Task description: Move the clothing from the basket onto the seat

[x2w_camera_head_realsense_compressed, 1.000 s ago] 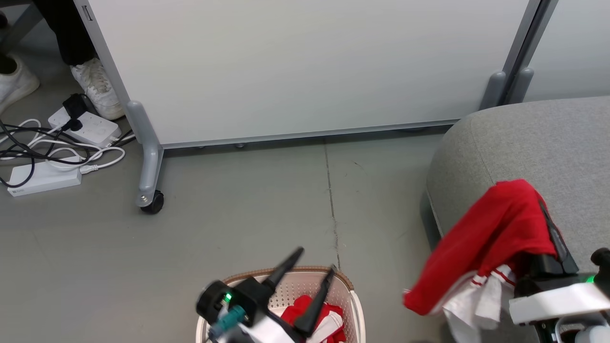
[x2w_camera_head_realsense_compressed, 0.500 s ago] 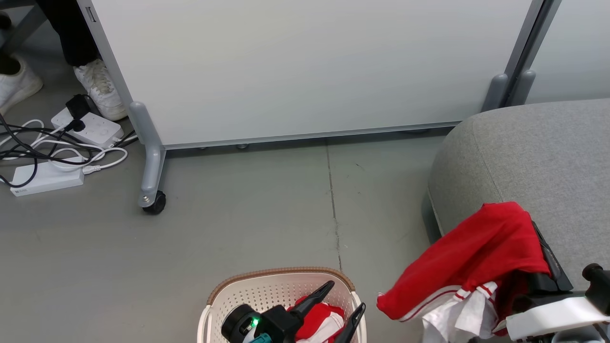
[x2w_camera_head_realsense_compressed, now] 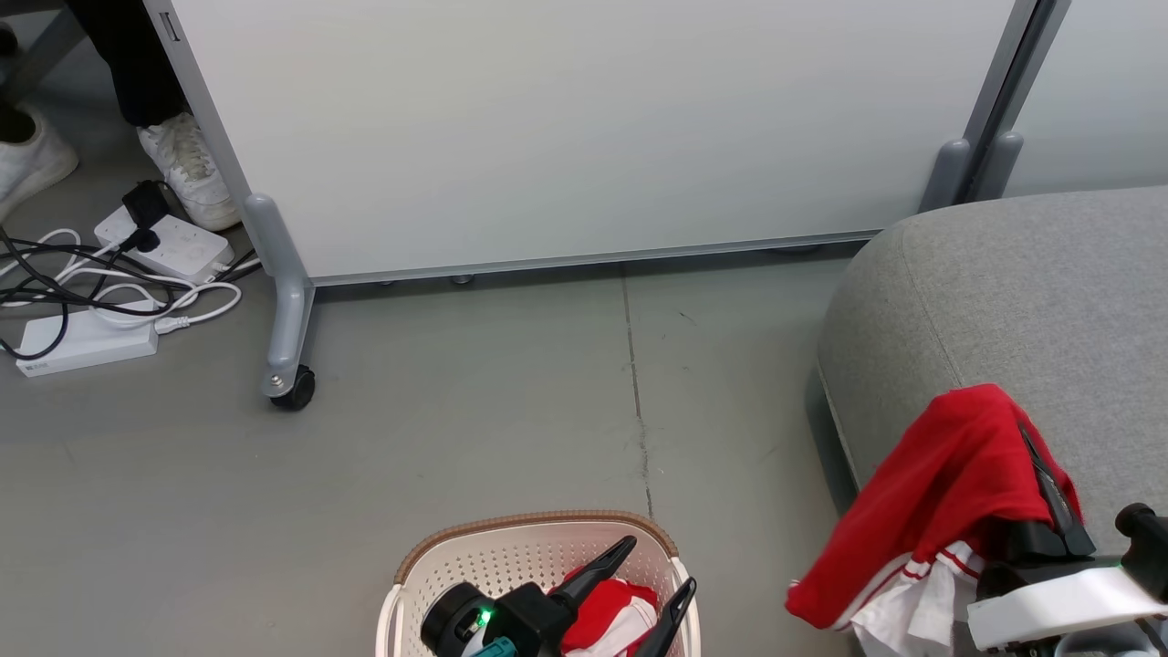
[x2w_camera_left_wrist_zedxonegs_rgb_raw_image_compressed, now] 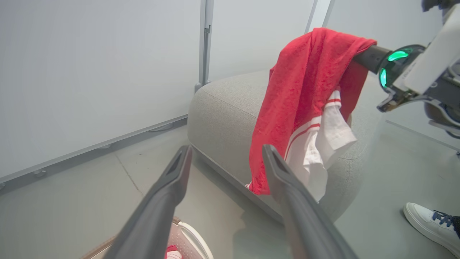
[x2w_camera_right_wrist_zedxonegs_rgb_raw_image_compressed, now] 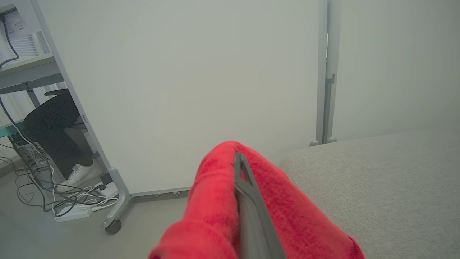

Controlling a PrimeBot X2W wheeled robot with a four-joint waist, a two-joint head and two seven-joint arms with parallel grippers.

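A tall white panel partition [x2w_camera_head_realsense_compressed: 584, 137] on grey wheeled legs stands across the back of the grey concrete floor [x2w_camera_head_realsense_compressed: 474, 411]. At the right sits the large grey fabric-upholstered seat [x2w_camera_head_realsense_compressed: 1004, 292] with rounded edges. The cream-white perforated plastic basket [x2w_camera_head_realsense_compressed: 511, 561] with a brown woven-look rim stands on the floor at the bottom edge of the head view, apart from the seat.

A bright red soft garment [x2w_camera_head_realsense_compressed: 931, 484] with white panels and red-and-white striped trim hangs off the floor at the seat's near corner, draped over the right fingers [x2w_camera_head_realsense_compressed: 1040, 470]. Whether it touches the cushion cannot be told. Those fingers are narrow, gripping the cloth: one dark finger lies along the top of the red fabric and the other is hidden beneath it.

A second red-and-white garment [x2w_camera_head_realsense_compressed: 610, 619] lies crumpled inside the basket. The left fingers [x2w_camera_head_realsense_compressed: 602, 558] are spread wide and hold nothing, one on either side of that garment, above the basket's right half.

White power strips [x2w_camera_head_realsense_compressed: 173, 245] with tangled cables lie on the floor at the left, beside a person's white shoe [x2w_camera_head_realsense_compressed: 187, 169].
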